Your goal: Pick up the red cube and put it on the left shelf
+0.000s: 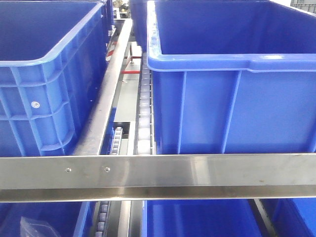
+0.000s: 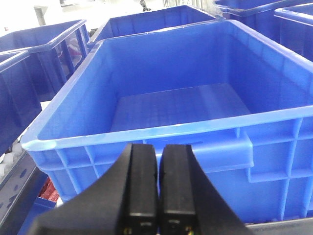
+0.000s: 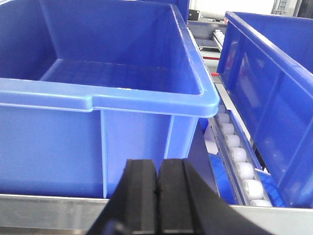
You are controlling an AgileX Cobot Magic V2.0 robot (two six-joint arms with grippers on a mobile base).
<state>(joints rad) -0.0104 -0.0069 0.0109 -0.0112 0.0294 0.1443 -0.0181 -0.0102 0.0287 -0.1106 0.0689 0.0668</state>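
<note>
The red cube is not in view in any frame. My left gripper (image 2: 159,147) is shut and empty, its black fingers (image 2: 142,181) close in front of the near wall of an empty blue bin (image 2: 146,132). My right gripper (image 3: 158,162) is shut and empty, in front of another empty blue bin (image 3: 98,100) and above a steel shelf rail (image 3: 49,210). A small reddish patch (image 2: 49,190) shows below the left wrist view's bin; I cannot tell what it is. Neither gripper shows in the front view.
The front view shows two large blue bins, left (image 1: 49,61) and right (image 1: 232,63), on a rack. A white roller track (image 1: 144,113) runs between them. A steel crossbar (image 1: 158,175) spans the front. Lower blue bins (image 1: 197,217) and a clear plastic bag (image 1: 33,228) lie beneath.
</note>
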